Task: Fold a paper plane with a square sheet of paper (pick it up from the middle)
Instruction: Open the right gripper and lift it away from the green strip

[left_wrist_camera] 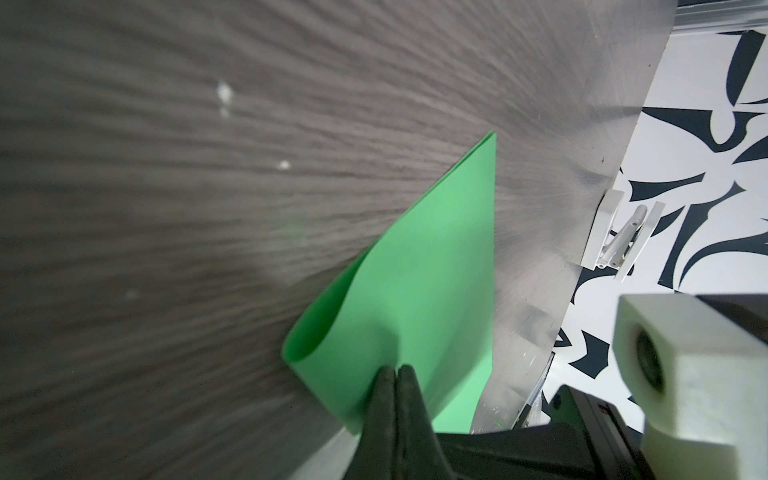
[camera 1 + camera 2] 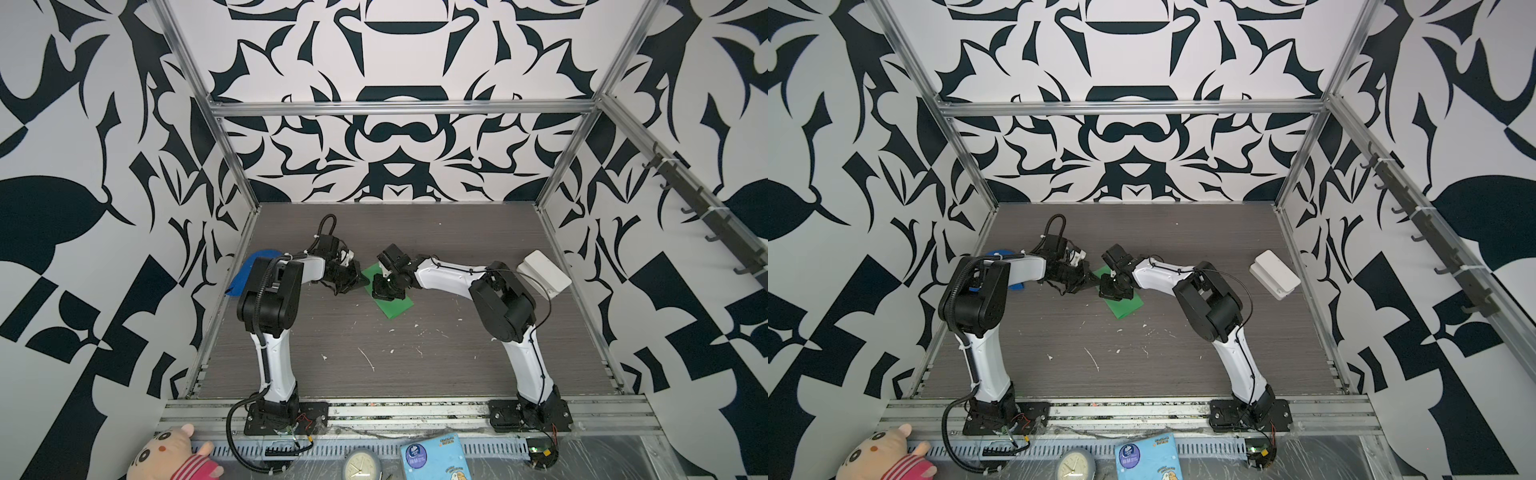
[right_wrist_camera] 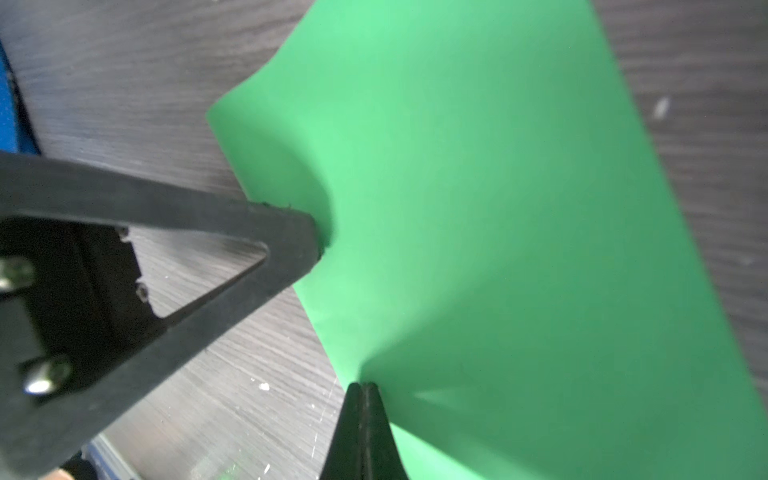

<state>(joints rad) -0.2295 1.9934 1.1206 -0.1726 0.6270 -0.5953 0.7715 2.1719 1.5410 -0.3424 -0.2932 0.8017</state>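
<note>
**A:** Green sheet first: where is it?

**B:** The square sheet of paper [image 2: 392, 306] lies doubled over on the table [image 2: 415, 365], between the two arms. That puts it just below the middle of the frame in both top views. Its lower end lies flat, and its upper end is under the grippers.

**A:** And the grippers?

**B:** The left gripper [image 1: 395, 372] is pinched together on an edge of the paper. The right gripper [image 3: 363, 388] is shut and pressing along the same edge, near it. Neither shows a gap, but I can't tell whether the pinch takes both layers.

**A:** Which step is this?

**B:** The first half-fold, I'd judge. In the left wrist view the bend is a soft open loop, not a crease, and the two layers meet neatly at the far corner.

**A:** How to do it well?

**B:** Use the pinch as an anchor so the layers can't slide. Lower the held end flat, then press along the loop, working away from the matched corner. Thin paper buckles, and the right wrist view shows dimples at each gripper, so pull gently without twisting. The blue cap [image 2: 237, 278], left of centre, is well apart.
</note>
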